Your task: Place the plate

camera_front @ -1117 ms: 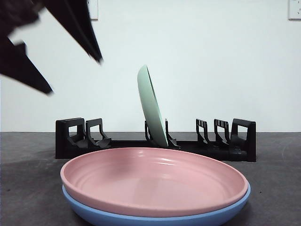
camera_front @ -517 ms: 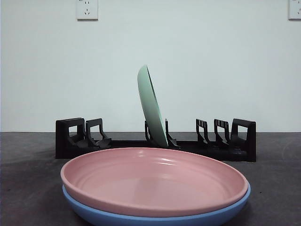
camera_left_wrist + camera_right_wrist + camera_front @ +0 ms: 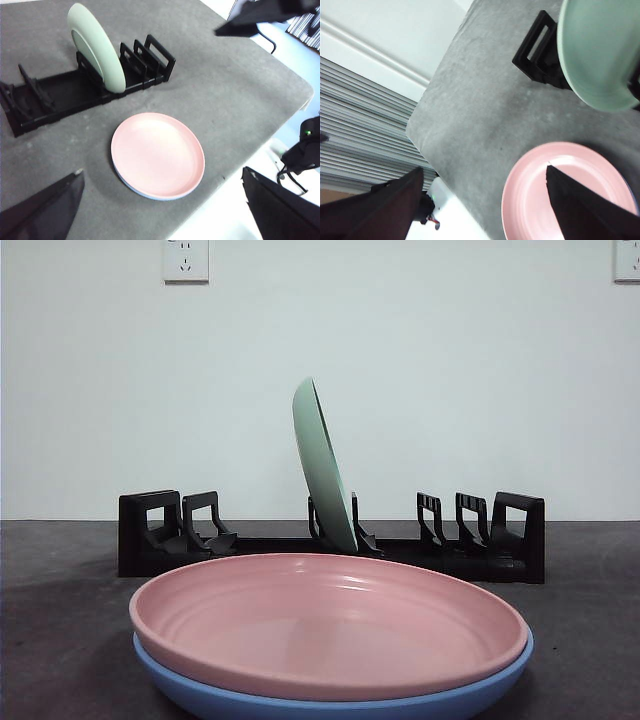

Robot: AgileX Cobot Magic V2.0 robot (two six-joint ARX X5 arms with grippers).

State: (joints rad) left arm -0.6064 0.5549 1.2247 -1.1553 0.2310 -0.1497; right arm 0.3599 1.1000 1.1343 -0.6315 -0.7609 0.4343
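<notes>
A pink plate (image 3: pixel 330 625) lies flat on a blue plate (image 3: pixel 330 702) near the table's front; the pair also shows in the left wrist view (image 3: pixel 157 154) and the pink one in the right wrist view (image 3: pixel 570 192). A green plate (image 3: pixel 322 465) stands upright in the middle slot of a black rack (image 3: pixel 330 540). My left gripper (image 3: pixel 160 212) is open and empty, high above the table. My right gripper (image 3: pixel 485 210) is open and empty, high above the pink plate's edge. Neither arm shows in the front view.
The grey table (image 3: pixel 60 640) ends in an edge close to the plates (image 3: pixel 250 150). The other arm shows as a dark tip in the left wrist view (image 3: pixel 265 15). The rack has free slots at both ends.
The dark arm at the upper left of the front view has gone up out of the picture. The plates and rack have not moved.
</notes>
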